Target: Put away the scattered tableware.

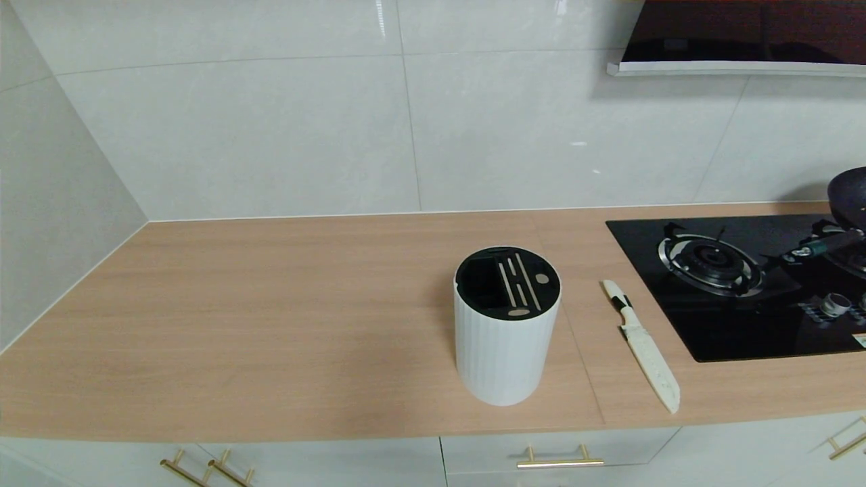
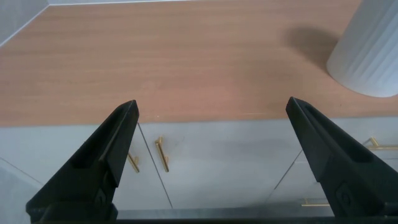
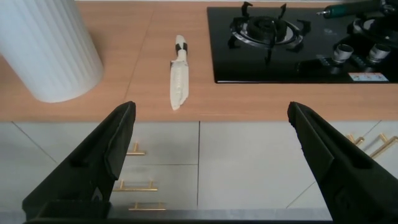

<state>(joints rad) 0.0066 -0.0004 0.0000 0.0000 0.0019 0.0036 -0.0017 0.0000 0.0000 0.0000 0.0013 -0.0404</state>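
Observation:
A white knife (image 1: pixel 641 345) with a black band at the handle lies flat on the wooden counter (image 1: pixel 270 325), between the holder and the stove; it also shows as the knife (image 3: pixel 179 79). A white ribbed cylindrical holder (image 1: pixel 506 325) with a black slotted top stands upright mid-counter, seen too as the holder (image 3: pixel 46 46) and the holder (image 2: pixel 367 53). My left gripper (image 2: pixel 211 158) is open, held off the counter's front edge above the cabinets. My right gripper (image 3: pixel 211 158) is open too, in front of the counter edge, short of the knife.
A black gas stove (image 1: pixel 751 284) fills the counter's right end, with a dark pan (image 1: pixel 849 199) on its far burner. A range hood (image 1: pixel 737 40) hangs above. White drawers with gold handles (image 1: pixel 560 461) sit below. The counter's left half is bare wood.

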